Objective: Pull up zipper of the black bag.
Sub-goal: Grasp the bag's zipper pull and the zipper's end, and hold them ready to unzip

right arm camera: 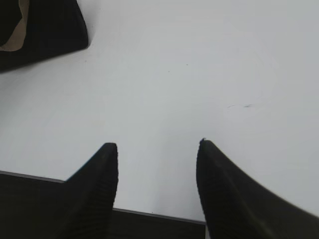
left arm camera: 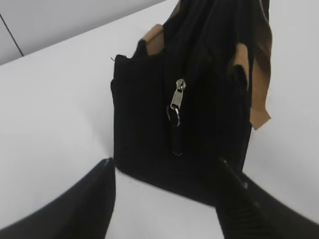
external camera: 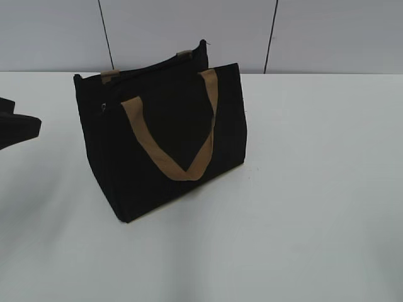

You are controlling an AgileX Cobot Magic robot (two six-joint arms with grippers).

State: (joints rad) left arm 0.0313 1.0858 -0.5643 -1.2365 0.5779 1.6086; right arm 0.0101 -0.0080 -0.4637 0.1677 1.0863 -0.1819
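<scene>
Entering at the left edge of the exterior view, the left gripper (external camera: 16, 126) shows only as a dark tip, level with the upper half of the black bag (external camera: 164, 138) and apart from it. Its own wrist view explains the pose: the two fingers stand spread at the bottom of the frame, holding nothing, with the bag's narrow end panel centred between them, which reads as lining up on the zipper (left arm camera: 177, 97). That silvery pull tab hangs down the middle of the end panel, a small ring below it, free of any contact.

Moving right in the exterior view, the bag stands upright a little left of centre on the white table (external camera: 315, 220), its front tan handle (external camera: 182, 145) drooping in a V over the front face and a second handle's ends showing at the top rim. The tab is a faint glint at the bag's upper left corner (external camera: 104, 107).

The right gripper (right arm camera: 157, 154) does not appear in the exterior view. Its wrist view shows both fingers apart over bare table, with only a bag corner in the upper left, so it looks parked, not yet bracing the bag.
</scene>
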